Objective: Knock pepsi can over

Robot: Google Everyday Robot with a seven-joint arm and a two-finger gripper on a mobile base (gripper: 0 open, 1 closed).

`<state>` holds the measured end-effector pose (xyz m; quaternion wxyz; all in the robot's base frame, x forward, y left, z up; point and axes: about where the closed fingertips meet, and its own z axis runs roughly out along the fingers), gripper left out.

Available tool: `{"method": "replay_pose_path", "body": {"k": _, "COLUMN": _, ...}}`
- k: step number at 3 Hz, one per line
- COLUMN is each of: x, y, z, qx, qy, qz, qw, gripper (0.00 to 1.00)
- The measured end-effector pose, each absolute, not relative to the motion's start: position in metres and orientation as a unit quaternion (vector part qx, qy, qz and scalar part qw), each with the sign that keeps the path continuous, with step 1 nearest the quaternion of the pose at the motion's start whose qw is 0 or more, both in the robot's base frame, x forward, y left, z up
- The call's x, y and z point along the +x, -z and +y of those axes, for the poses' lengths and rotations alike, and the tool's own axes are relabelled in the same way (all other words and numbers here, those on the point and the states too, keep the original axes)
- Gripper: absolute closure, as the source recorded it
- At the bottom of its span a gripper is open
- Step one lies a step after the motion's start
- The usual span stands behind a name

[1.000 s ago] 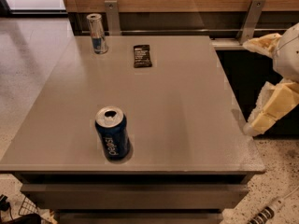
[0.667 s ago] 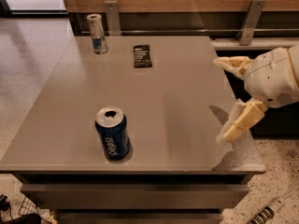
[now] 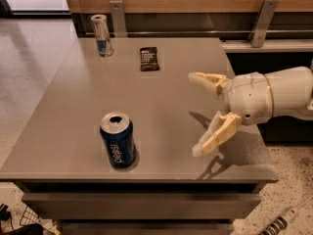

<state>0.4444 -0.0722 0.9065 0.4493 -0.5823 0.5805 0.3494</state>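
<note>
The pepsi can [image 3: 118,140] stands upright near the front left of the grey table [image 3: 161,102]. It is dark blue with white lettering and a silver top. My gripper [image 3: 195,112] hangs over the right half of the table, to the right of the can and well apart from it. Its two cream fingers are spread wide, one far finger [image 3: 208,80] and one near finger [image 3: 217,135], with nothing between them. The white arm [image 3: 274,98] reaches in from the right edge.
A slim silver-and-blue can [image 3: 101,35] stands upright at the table's back left. A small dark packet [image 3: 149,58] lies flat near the back middle. A wooden wall with metal brackets [image 3: 259,21] runs behind the table. The floor lies to the left.
My gripper has moved left from beyond the table's right edge to over the table, closer to the pepsi can. The cans and packet have not moved.
</note>
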Motion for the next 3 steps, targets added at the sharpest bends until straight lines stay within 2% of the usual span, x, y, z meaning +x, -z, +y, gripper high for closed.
{"method": "replay_pose_path", "body": {"k": 1, "x": 0.430, "y": -0.910, "z": -0.039, "qx": -0.567, "qy": -0.402, "qz": 0.547, "qw": 0.467, "gripper": 0.00}}
{"method": "replay_pose_path", "body": {"k": 3, "x": 0.435, "y": -0.883, "z": -0.013, "qx": -0.571, "qy": -0.391, "qz": 0.560, "qw": 0.454, "gripper": 0.00}}
